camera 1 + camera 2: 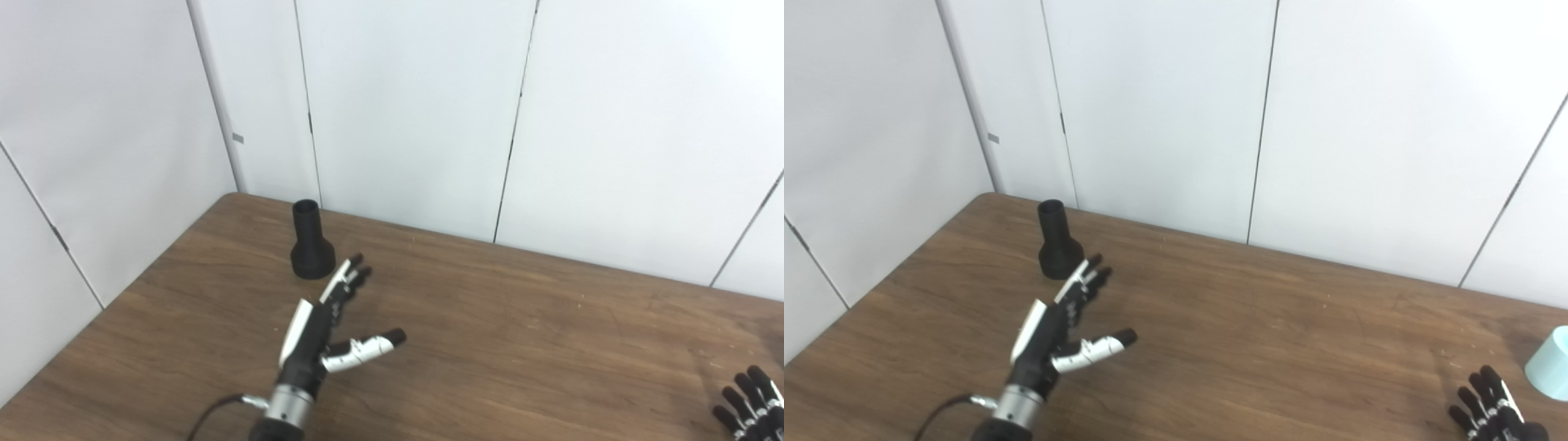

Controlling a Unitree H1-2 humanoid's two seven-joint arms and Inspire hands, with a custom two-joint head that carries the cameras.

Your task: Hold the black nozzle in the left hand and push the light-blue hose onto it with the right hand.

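Nozzle (312, 242) in matte black, flared at its base and narrow at the top, is seen upright at the far left of the wooden table (520, 343) in the left eye view. The left hand (324, 327) is held just near it, fingers spread, nothing grasped. White wall panels (416, 110) are seen behind. In the right eye view, the light-blue hose (1549, 371) is cut by the right edge, beside the right hand (1488, 410), whose fingers are extended and empty.

Both my hands empty, fingers spread.
My left hand (318, 334) reaches forward, edge-on, fingers (350, 275) straight, thumb out to the side. My right hand (1494, 410) sits low at the frame's corner, fingers apart, pointing up.
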